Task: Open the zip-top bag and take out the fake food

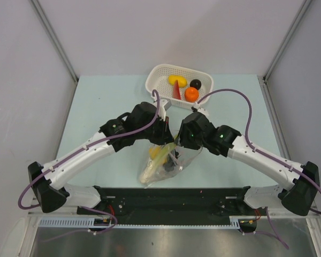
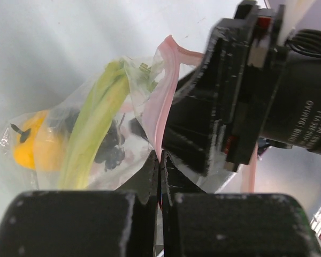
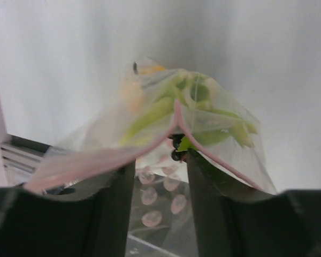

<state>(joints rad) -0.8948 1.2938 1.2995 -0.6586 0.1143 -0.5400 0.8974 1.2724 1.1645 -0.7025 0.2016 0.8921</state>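
The clear zip-top bag (image 1: 161, 160) lies on the table between both arms, its mouth lifted. My left gripper (image 2: 159, 158) is shut on the bag's pink zip strip (image 2: 161, 101). Fake food shows inside the bag: a long green stalk (image 2: 93, 134), a yellow piece (image 2: 35, 147) and a dark cluster (image 2: 109, 147). My right gripper (image 3: 158, 163) stands at the bag's mouth with its jaws apart. The pink strip (image 3: 174, 120) drapes over both fingers, and only thin clear plastic lies between them. From above, the left gripper (image 1: 168, 140) and right gripper (image 1: 183, 143) meet over the bag.
A white perforated basket (image 1: 158, 72) stands at the back of the table. It holds a yellow piece (image 1: 175, 80), a red piece (image 1: 176, 91), a dark round fruit (image 1: 196, 83) and an orange (image 1: 191, 94). A black rail (image 1: 171, 194) runs along the near edge.
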